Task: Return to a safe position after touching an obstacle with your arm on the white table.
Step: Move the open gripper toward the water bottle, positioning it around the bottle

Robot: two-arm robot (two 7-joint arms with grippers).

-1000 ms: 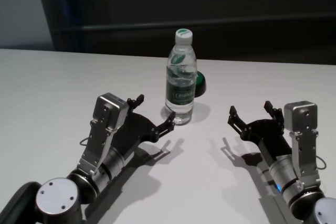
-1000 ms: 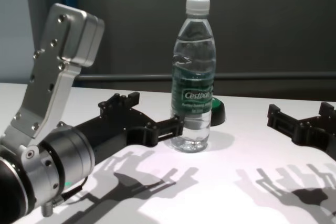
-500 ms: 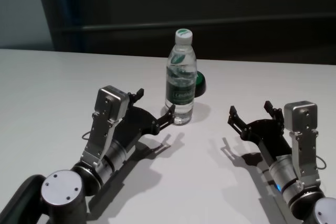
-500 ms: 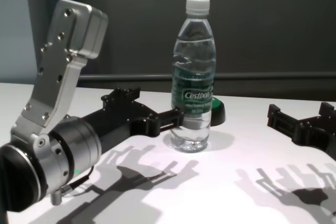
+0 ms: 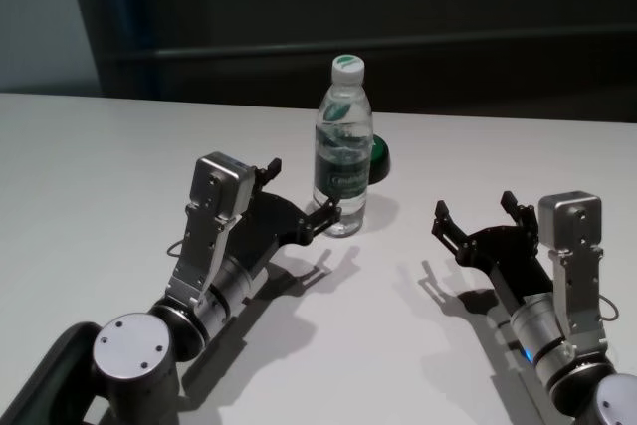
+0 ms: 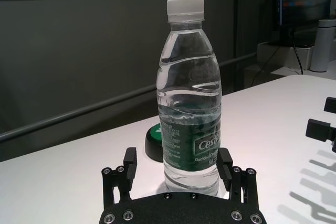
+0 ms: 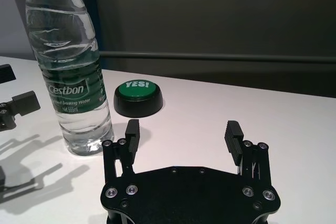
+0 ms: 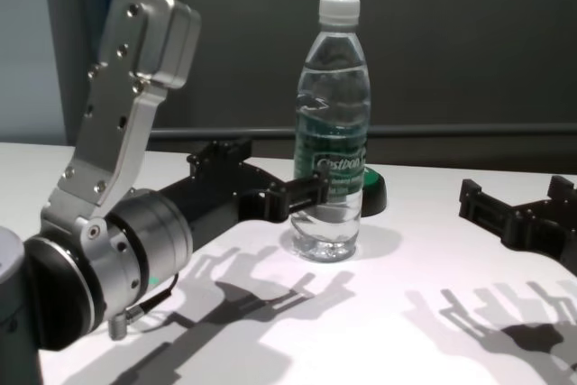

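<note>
Head view: left gripper (image 5: 302, 193) spread wide, its fingers flanking the upright Cestbon water bottle (image 5: 343, 149), contact unclear. Right gripper (image 5: 476, 213) gapes beside it on the white worktop (image 5: 80, 166); bottle half-hides a green-topped puck (image 5: 379, 157).

Black puck (image 8: 374, 194) mostly hidden behind the bottle (image 8: 332, 132); right hand (image 8: 523, 214) cut by chest view's edge

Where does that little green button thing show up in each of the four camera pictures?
Head view: the button peeks out behind the bottle, on its right.
Left wrist view: button half hidden behind the bottle's base.
Right wrist view: button in full, beside the bottle, marked "YES!".
Chest view: only its edge shows past the bottle.
Shared landmark: the bottle.
</note>
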